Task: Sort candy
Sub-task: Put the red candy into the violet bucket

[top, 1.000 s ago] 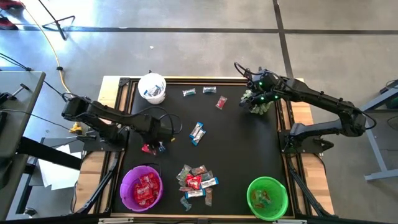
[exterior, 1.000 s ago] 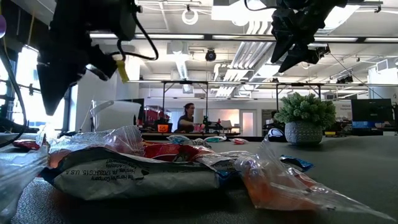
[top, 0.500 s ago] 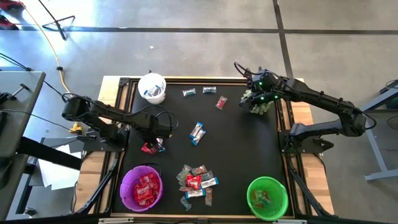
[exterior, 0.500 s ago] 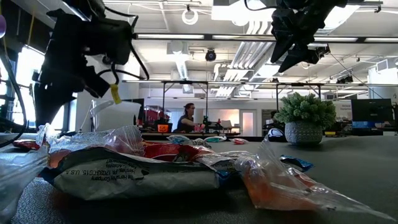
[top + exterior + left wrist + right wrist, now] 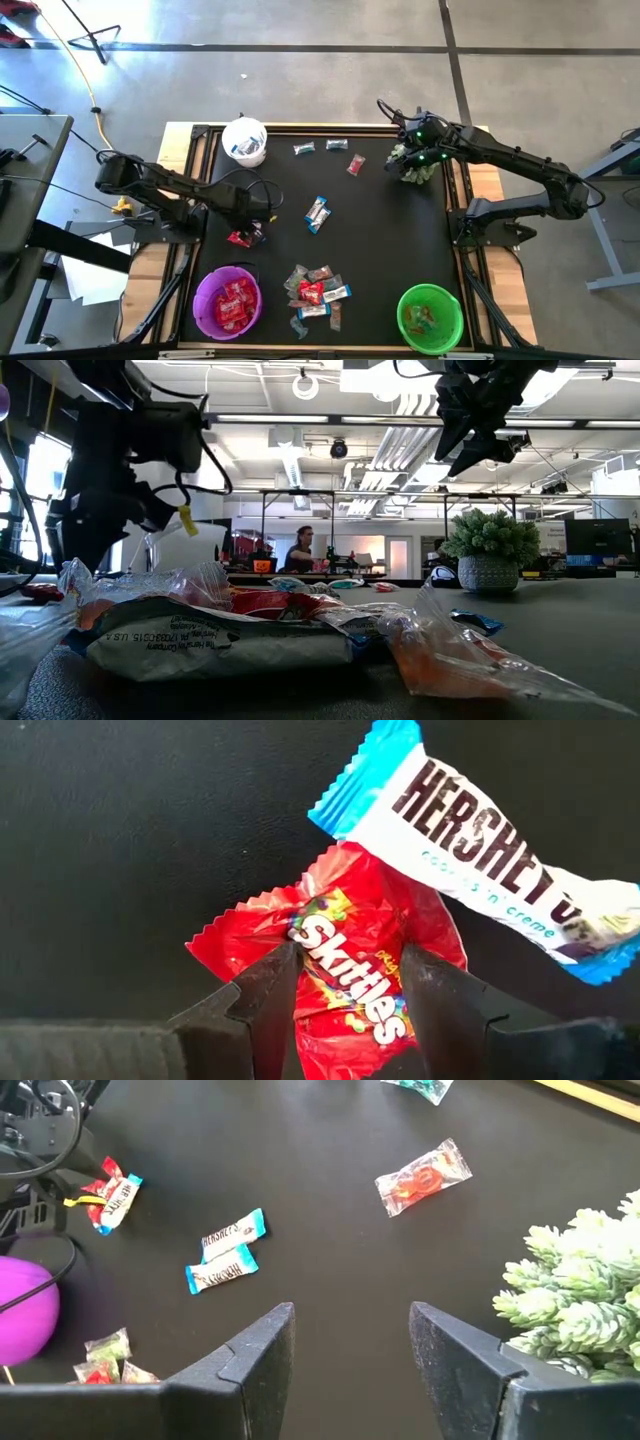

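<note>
Two packets sit under our left gripper (image 5: 345, 982) at the mat's 9 o'clock: red Skittles (image 5: 345, 970) between its spread fingers, Hershey's bar (image 5: 480, 860) overlapping it at 1 o'clock. Right gripper (image 5: 350, 1342) waits open by the plant (image 5: 585, 1295).

grey concrete floor (image 5: 300, 90), ceiling lights (image 5: 262, 420)

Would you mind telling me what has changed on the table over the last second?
The left hand has drawn back slightly toward its own side and come down over the red Skittles packet, fingers now open either side of it. The right hand, bowls and candy pile stayed put.
</note>
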`<state>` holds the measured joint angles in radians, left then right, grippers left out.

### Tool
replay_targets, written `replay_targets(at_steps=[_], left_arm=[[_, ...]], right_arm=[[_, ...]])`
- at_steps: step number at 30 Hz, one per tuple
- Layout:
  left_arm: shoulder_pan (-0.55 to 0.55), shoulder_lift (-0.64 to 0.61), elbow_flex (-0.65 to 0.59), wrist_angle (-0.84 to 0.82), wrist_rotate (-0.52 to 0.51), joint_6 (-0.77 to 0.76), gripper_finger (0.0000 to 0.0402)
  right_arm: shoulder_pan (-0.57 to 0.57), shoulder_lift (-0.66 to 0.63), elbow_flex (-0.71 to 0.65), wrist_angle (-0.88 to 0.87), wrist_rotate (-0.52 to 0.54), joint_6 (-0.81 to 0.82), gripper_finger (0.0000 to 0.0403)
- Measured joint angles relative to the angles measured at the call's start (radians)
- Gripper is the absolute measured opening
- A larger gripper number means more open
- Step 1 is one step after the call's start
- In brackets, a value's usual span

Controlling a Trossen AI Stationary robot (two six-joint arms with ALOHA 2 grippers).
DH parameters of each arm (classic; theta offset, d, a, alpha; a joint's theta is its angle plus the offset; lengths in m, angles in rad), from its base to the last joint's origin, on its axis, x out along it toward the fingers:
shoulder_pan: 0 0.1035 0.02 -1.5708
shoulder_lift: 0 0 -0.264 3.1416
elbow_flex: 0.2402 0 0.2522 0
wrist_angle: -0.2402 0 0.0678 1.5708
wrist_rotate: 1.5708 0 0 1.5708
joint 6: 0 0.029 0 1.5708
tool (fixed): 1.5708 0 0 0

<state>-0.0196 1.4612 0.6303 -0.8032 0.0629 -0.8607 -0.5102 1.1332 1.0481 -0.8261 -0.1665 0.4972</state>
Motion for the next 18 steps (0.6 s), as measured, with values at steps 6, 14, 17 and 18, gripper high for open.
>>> replay_targets(at_steps=[6,14,17,18], left_arm=[[-0.003,0.0,-0.004,0.013,-0.055,-0.088,0.0161],[-0.005,0.001,-0.004,0.016,-0.069,-0.172,0.0116],[-0.005,0.001,-0.004,0.016,-0.071,-0.187,0.01],[-0.004,0.001,-0.004,0.016,-0.07,-0.188,0.0097]], right_arm=[[0.0,0.0,0.0,0.0,0.0,0.0,0.0195],[0.0,0.0,0.0,0.0,0.01,-0.003,0.0195],[0.0,0.0,0.0,0.0,0.016,-0.005,0.0195],[0.0,0.0,0.0,0.0,0.018,-0.004,0.0195]])
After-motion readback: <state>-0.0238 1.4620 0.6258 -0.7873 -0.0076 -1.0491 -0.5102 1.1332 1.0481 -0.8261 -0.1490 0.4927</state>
